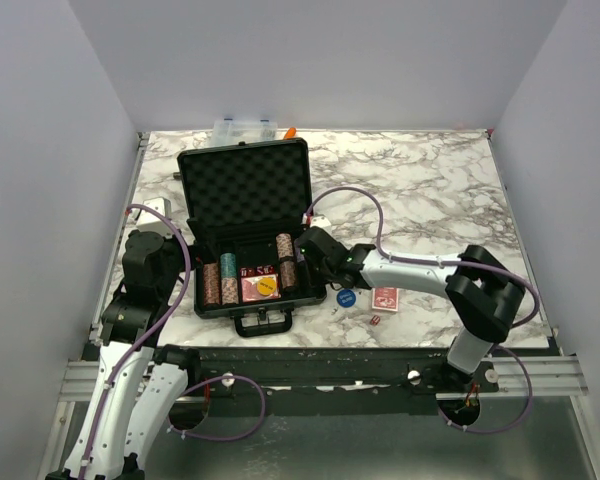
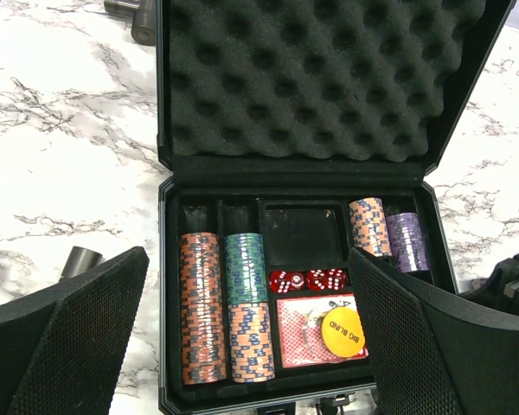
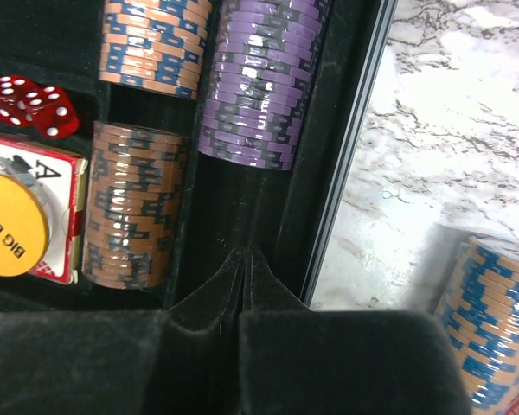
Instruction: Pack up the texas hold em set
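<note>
Got the black briefcase point(image 1: 245, 185) lying open on the marble table point(image 1: 430, 190), lid propped up, with chip stacks point(image 2: 201, 311), red dice point(image 2: 307, 280), a red-backed deck point(image 2: 304, 335) and a yellow BIG BLIND button point(image 2: 342, 333) in the foam tray. Seeing the right gripper point(image 3: 246, 255) pressed together, pinching nothing, tips in the bare end of the slot just below the purple stack point(image 3: 259, 86); left gripper point(image 2: 251, 363) spread wide, empty, facing the open case. Counting outside, right of the case: blue button point(image 1: 345, 297), second deck point(image 1: 385, 298), blue-and-orange chip stack point(image 3: 493, 320).
</note>
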Tool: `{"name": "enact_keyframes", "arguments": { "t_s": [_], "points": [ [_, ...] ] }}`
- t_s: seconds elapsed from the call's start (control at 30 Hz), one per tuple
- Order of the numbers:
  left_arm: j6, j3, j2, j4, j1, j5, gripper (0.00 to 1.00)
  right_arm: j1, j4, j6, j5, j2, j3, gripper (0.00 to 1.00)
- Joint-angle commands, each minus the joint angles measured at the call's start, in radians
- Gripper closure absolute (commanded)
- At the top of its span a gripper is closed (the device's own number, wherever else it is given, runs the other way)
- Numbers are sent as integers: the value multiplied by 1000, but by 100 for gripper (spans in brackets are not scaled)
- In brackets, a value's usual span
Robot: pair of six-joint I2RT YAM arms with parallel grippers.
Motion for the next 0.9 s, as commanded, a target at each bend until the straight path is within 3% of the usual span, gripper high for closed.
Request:
{"name": "enact_keyframes", "arguments": {
  "t_s": [0.0, 0.87],
  "points": [
    [3, -3, -3, 0, -5, -1, 3, 6, -13, 57, 33, 51, 41, 99],
    [2, -1, 8, 0, -5, 8, 3, 4, -89, 43, 213, 216, 218, 99]
  ]
}}
